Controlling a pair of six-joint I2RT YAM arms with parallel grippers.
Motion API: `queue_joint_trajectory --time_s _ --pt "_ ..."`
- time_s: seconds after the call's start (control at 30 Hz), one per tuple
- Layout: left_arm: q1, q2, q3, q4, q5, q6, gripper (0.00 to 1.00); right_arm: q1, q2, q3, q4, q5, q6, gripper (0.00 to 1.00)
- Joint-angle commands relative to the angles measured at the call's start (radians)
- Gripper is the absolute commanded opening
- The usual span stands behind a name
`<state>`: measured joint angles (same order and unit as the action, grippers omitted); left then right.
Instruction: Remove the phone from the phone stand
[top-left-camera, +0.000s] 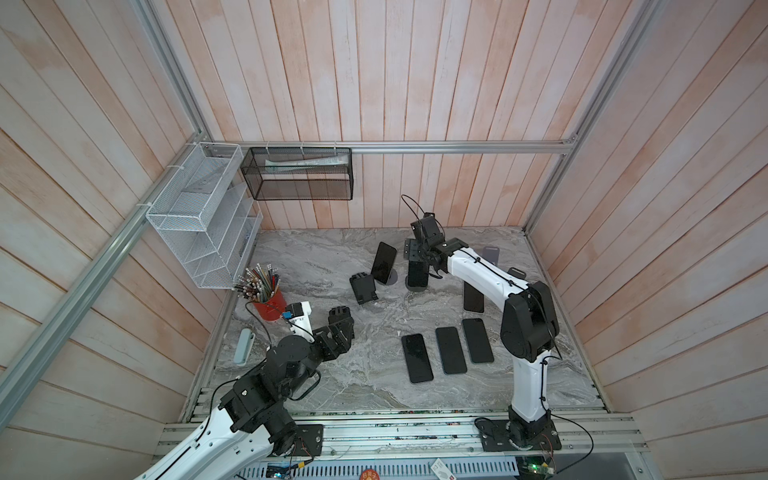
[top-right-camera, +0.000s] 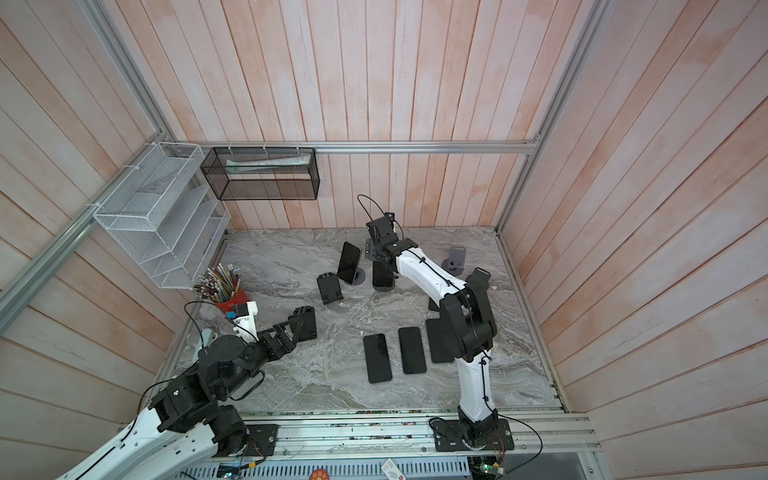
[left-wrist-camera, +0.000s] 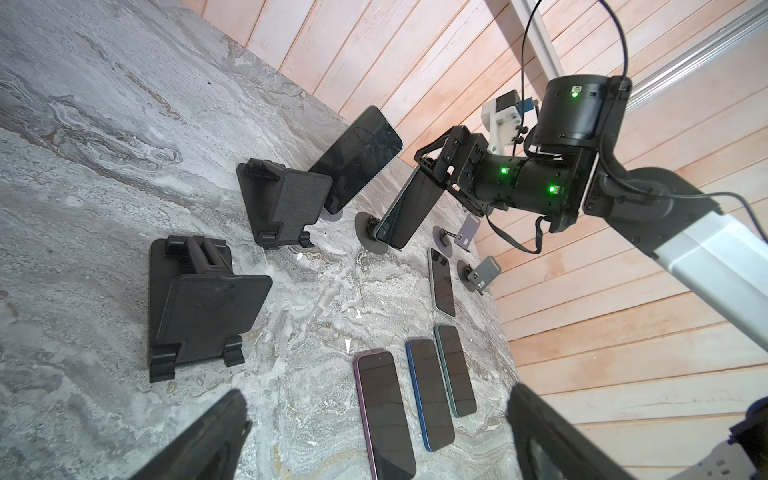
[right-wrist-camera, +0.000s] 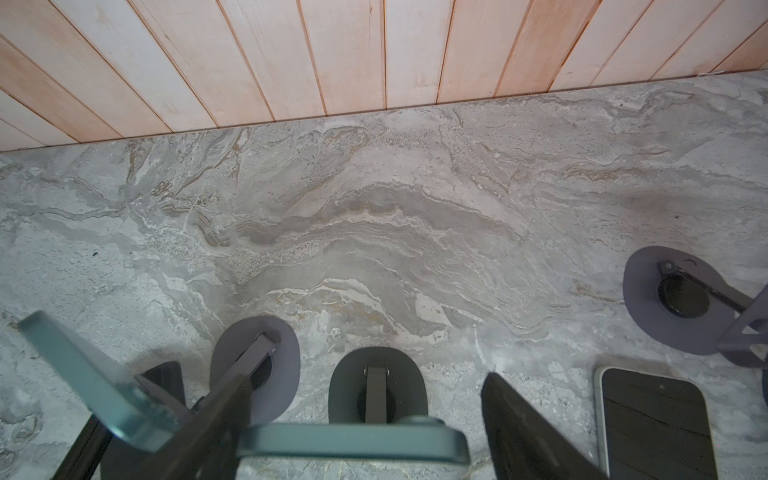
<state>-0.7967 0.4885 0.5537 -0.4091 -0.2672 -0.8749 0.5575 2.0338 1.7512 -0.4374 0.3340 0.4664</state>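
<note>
Phone (right-wrist-camera: 353, 440) sits tilted on its stand (right-wrist-camera: 376, 374), back-middle of the table (top-left-camera: 332, 386). Right arm's stretched way fwd, right tool (top-left-camera: 419, 259) down over the phone's top edge, a finger each side, spread, not clamped afaict. Left arm's folded low front-left, left tool (top-left-camera: 340, 318) spread wide, empty. Red cup (top-left-camera: 272, 309) is crammed w/ pencils (top-left-camera: 259, 282); black mesh basket (top-left-camera: 297, 191) on the wall has a pale rolled thing, can't tell what

Diffuse light is filling the scene; soft shadows are lying on the table (top-left-camera: 353, 390). Wall boards (top-left-camera: 83, 124) are bowing at edges. Phone (right-wrist-camera: 353, 440) is blurring in right wrist view.
</note>
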Motion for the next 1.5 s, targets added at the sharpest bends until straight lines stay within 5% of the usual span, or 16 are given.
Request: queue_joint_trajectory --time_s 0.0,0.63,1.47 --pt "0.005 -0.009 -0.012 -0.009 -0.018 0.013 0.99 0.005 0.022 -0.018 0.011 -0.01 0.01 0.86" --pt "0.005 -0.016 -0.017 -0.02 -0.024 0.009 0.99 0.01 -0.018 -0.087 0.078 -0.027 -0.015 0.7" --pt "0.005 0.076 0.046 0.032 -0.012 0.04 0.99 0.023 -0.275 -0.196 0.099 0.004 -0.089 0.67"
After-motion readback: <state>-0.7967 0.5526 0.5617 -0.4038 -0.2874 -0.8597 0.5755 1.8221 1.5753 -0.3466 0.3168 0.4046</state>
